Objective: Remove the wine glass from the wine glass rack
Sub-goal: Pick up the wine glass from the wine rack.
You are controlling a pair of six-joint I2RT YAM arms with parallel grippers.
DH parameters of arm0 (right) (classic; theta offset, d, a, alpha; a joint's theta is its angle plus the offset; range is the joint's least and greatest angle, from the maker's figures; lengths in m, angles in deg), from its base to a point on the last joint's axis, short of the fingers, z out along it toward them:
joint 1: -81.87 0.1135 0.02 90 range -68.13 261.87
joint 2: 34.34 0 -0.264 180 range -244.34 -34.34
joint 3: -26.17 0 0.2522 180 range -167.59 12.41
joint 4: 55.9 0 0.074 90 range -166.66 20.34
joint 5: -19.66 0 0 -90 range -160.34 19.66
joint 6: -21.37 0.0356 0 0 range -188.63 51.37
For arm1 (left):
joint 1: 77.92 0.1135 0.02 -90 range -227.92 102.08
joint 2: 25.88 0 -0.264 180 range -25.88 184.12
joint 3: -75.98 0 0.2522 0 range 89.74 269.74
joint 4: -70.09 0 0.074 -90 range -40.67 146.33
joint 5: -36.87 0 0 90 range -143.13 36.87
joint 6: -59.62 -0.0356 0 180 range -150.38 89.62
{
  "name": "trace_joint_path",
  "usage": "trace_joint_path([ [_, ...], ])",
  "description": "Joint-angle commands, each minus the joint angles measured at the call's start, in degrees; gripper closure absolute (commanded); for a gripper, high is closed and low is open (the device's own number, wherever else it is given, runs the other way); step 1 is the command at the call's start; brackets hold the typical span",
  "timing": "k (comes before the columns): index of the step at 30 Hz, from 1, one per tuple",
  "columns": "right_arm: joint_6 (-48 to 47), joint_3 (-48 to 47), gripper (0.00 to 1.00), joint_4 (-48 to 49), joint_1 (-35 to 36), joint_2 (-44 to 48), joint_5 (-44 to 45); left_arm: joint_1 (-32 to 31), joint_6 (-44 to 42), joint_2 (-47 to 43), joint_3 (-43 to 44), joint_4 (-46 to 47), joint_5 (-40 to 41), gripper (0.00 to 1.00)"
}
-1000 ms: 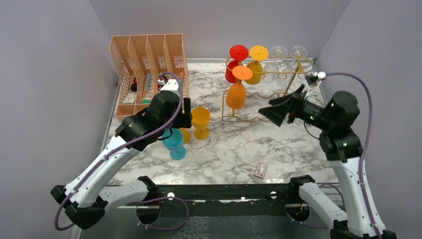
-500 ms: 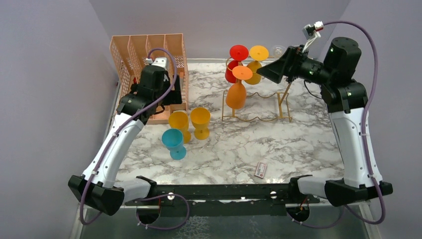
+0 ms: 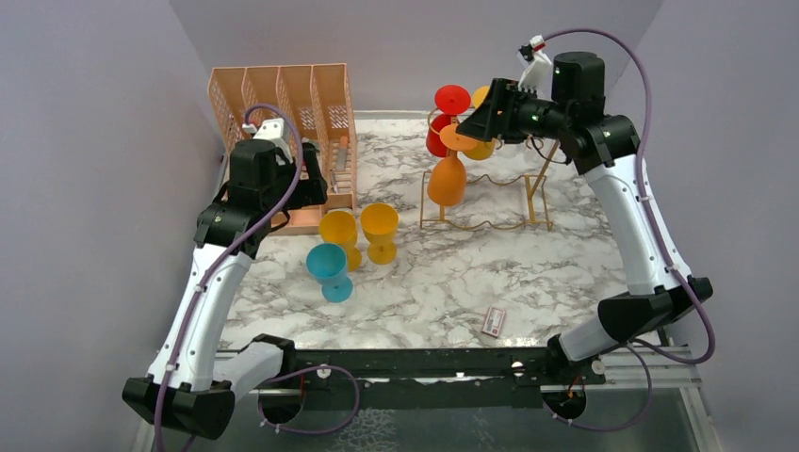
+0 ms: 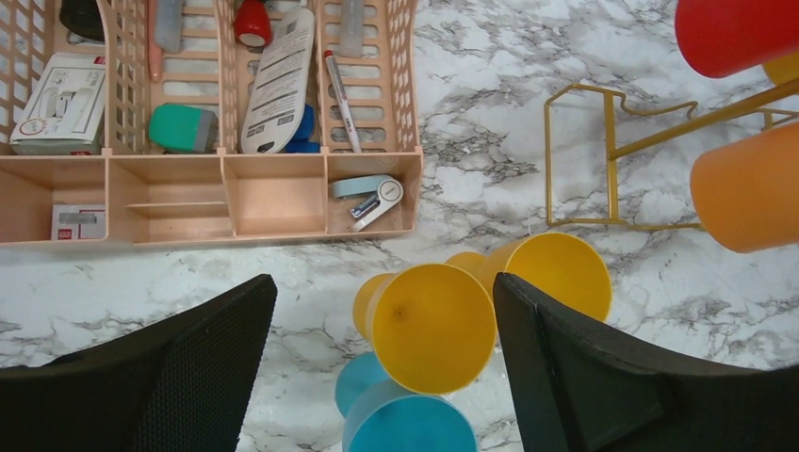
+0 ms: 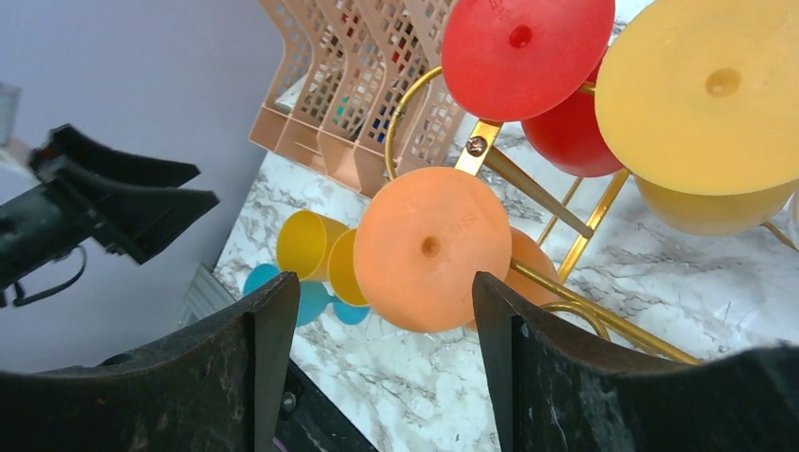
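Observation:
The gold wire wine glass rack (image 3: 528, 179) stands at the back right of the marble table. An orange glass (image 3: 447, 179), a red glass (image 3: 450, 99) and a yellow glass (image 3: 484, 146) hang on it upside down. My right gripper (image 3: 479, 115) is open and empty, high over the rack. In the right wrist view it (image 5: 382, 320) frames the orange glass's round foot (image 5: 432, 247), apart from it; the red foot (image 5: 526, 42) and yellow foot (image 5: 707, 89) lie beyond. My left gripper (image 3: 316, 184) is open and empty, above the cups in the left wrist view (image 4: 382, 320).
A peach lattice organiser (image 3: 283, 104) holding small items stands at the back left. Two yellow glasses (image 3: 380, 226) and a blue glass (image 3: 328, 266) stand upright mid-left. A small card (image 3: 494, 322) lies near the front edge. Grey walls close in on three sides.
My right arm has swung back and left from beside the rack to above its hanging glasses. My left arm has drawn back from the standing glasses toward the organiser.

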Motion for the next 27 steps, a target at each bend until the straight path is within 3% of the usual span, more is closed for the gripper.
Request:
trace_joint_path([
  [1, -0.9, -0.5, 0.31, -0.4, 1.1, -0.2, 6.9, 0.2, 0.8, -4.6, -2.1, 2.5, -3.3, 0.08],
  [13, -1.4, 3.5, 0.33, 1.1, 1.1, 0.8, 8.0, 0.2, 3.8, -7.5, -3.3, 2.4, -6.7, 0.03],
  [27, 1.3, 6.7, 0.45, 3.7, 1.1, 1.1, 6.7, 0.2, 4.5, -9.2, -4.6, 2.4, -7.8, 0.01],
])
